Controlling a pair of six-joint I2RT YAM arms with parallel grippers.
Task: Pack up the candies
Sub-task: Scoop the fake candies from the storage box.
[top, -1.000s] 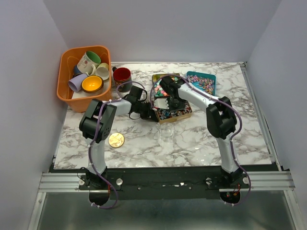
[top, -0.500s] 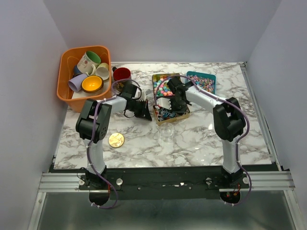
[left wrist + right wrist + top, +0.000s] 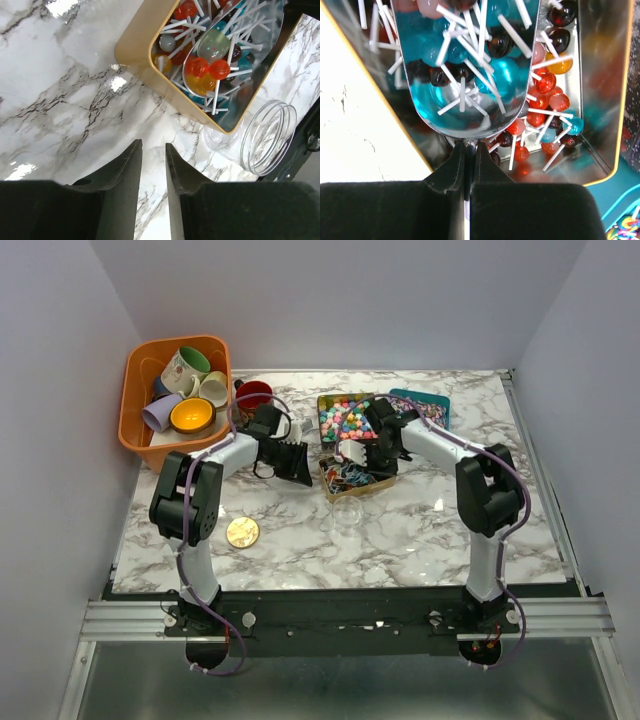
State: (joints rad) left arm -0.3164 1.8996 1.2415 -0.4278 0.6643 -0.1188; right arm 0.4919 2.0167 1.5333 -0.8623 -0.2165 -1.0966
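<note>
Since the second before, the left gripper [image 3: 153, 150] had drawn back leftward from the near-left corner of the gold-rimmed tin [image 3: 142, 47]. Its fingers stood a little spread with nothing between them, over the bare marble table [image 3: 65, 100] and apart from the tin. The right gripper [image 3: 468, 150] had turned in place over the tin, so the round candies [image 3: 345, 420] in the far part, partly hidden by the arm earlier, now showed more fully. It stayed pinched tight on the thin handle of a shiny scoop [image 3: 465, 120]. The scoop lay over the tin's near part and carried several lollipops [image 3: 545, 95] from the heap of red, orange and teal ones there. Whether the far and near parts were one tin or two, we could not tell. A teal tray [image 3: 418, 393] just beside the tin on the right held small mixed-colour wrapped pieces [image 3: 428, 412]. The orange basket [image 3: 135, 400] at the far left held mugs [image 3: 185, 362]. We counted four plainly (white-and-green, cream, lavender, yellow-orange), plus a blue shape partly hidden behind them. One red mug [image 3: 253, 396] stood on the table just beside the basket. We also counted one gold lid [image 3: 242, 532] near the left arm, one clear jar [image 3: 347, 512] just beside the tin's near edge, and one scoop.
</note>
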